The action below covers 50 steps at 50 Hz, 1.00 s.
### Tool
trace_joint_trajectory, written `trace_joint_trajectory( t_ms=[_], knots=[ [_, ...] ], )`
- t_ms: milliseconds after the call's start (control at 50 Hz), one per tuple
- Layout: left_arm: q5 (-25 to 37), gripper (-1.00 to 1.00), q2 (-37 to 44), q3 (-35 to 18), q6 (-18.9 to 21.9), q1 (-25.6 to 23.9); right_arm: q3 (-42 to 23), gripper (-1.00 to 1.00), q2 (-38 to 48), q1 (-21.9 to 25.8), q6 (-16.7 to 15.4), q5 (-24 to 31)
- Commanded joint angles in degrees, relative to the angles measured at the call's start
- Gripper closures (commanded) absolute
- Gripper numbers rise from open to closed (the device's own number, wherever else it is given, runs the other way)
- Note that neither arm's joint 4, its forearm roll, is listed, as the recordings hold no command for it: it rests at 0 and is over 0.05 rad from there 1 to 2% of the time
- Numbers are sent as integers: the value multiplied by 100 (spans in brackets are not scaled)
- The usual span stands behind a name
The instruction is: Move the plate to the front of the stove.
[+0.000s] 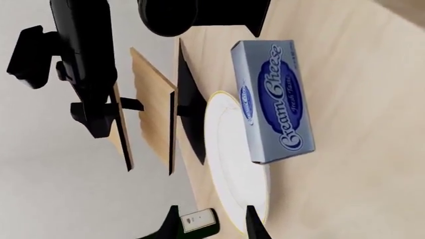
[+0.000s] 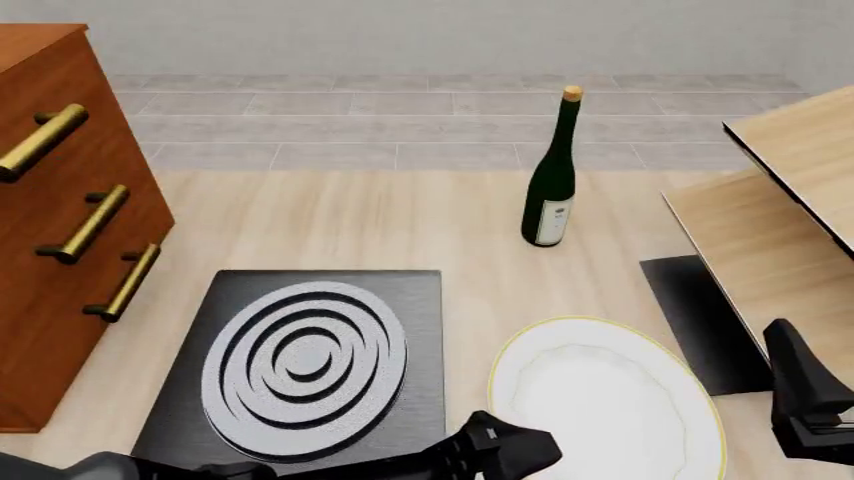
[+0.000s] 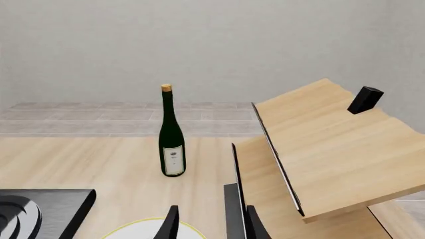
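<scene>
Plate (image 2: pixel 607 405), round and white with a thin gold rim, lies flat on the light wooden table (image 2: pixel 387 225) just to the right of the stove (image 2: pixel 300 365), a black square slab with concentric silver-grey rings. In the left wrist view a grey and blue carton (image 1: pixel 273 99) printed "Cream Cheese" in white script sits just beside the plate; smaller wording under it is too small to read. A dark green wine bottle (image 2: pixel 550 185) with a cork and a pale label, its print illegible, stands upright farther back. A brown drawer cabinet (image 2: pixel 67 230) with brass handles stands at the left, tiered wooden shelves (image 2: pixel 781 200) at the right. The left gripper (image 1: pixel 209 226) has its fingers spread apart, clear of the plate's rim. The right gripper (image 3: pixel 209 224) also has parted fingers, holding nothing.
</scene>
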Motion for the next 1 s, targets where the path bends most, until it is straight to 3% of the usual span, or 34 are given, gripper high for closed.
trace_joint_trajectory(
  t_ms=[20,1000],
  knots=[
    [-18,-100,123,-73,-43,-32,0,-100,-2,0,1,1],
    [22,-100,778,-438,-206,-69,0,-100,0,0,1,0]
  ],
)
